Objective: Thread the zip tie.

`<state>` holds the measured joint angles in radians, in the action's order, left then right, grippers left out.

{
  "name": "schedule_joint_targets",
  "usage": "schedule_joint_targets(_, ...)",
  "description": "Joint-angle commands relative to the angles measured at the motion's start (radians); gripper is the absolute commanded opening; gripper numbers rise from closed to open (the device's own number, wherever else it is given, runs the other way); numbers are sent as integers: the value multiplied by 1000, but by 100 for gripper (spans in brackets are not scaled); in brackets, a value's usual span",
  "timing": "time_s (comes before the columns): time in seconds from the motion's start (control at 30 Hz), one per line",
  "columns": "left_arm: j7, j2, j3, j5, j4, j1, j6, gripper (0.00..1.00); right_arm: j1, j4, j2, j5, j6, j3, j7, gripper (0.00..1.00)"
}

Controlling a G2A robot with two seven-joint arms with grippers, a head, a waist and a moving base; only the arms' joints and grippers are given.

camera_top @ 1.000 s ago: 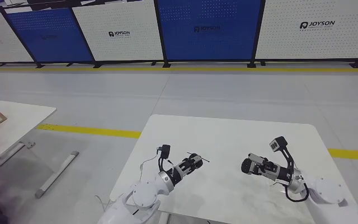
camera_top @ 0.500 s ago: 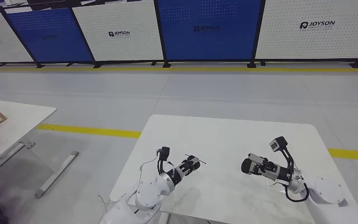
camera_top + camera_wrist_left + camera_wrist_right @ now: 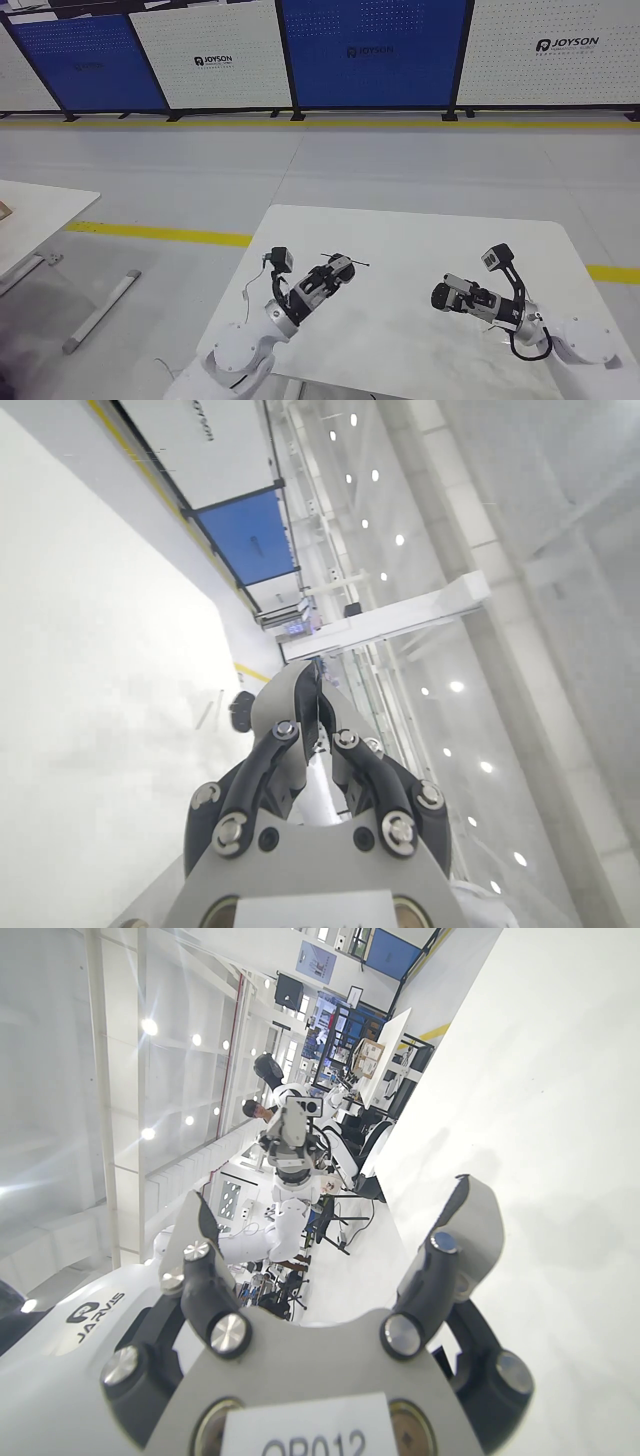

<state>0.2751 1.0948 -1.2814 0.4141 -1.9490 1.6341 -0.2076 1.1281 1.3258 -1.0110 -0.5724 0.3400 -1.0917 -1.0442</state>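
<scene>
Zip tie [image 3: 358, 263] is pinched in the left pincer [image 3: 314, 685] over the white bench [image 3: 430, 240]; the right pincer [image 3: 332, 1195] stands spread, well apart.

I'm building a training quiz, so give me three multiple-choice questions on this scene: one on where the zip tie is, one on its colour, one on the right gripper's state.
1. Where is the zip tie? A on the floor; B in the left gripper; C on the blue panel.
2. What colour is it? A black; B yellow; C white.
3. The right gripper is: A shut on the tie; B shut, empty; C open, empty.
Answers: B, the left fingers pinch it; A, it shows as a thin black line against the white table; C, its fingers stand apart with nothing between.
</scene>
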Motion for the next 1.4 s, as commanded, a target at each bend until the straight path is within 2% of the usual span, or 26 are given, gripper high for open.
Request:
schedule_joint_targets(0.0,23,-1,-21,42,-21,25,-78,0,0,0,0,0,0,0,0,100)
schedule_joint_targets(0.03,45,-2,-30,59,-30,42,-112,0,0,0,0,0,0,0,0,100)
schedule_joint_targets(0.1,68,-4,-40,63,-32,55,-130,0,0,0,0,0,0,0,0,100)
schedule_joint_targets(0.67,68,-4,-40,63,-32,55,-130,0,0,0,0,0,0,0,0,100)
schedule_joint_targets(0.77,38,2,-51,80,-82,50,-132,0,0,0,0,0,0,0,0,100)
schedule_joint_targets(0.87,17,8,-79,82,-119,66,-132,0,0,0,0,0,0,0,0,100)
schedule_joint_targets(1.37,15,9,-83,83,-122,68,-132,0,0,0,0,0,0,0,0,100)
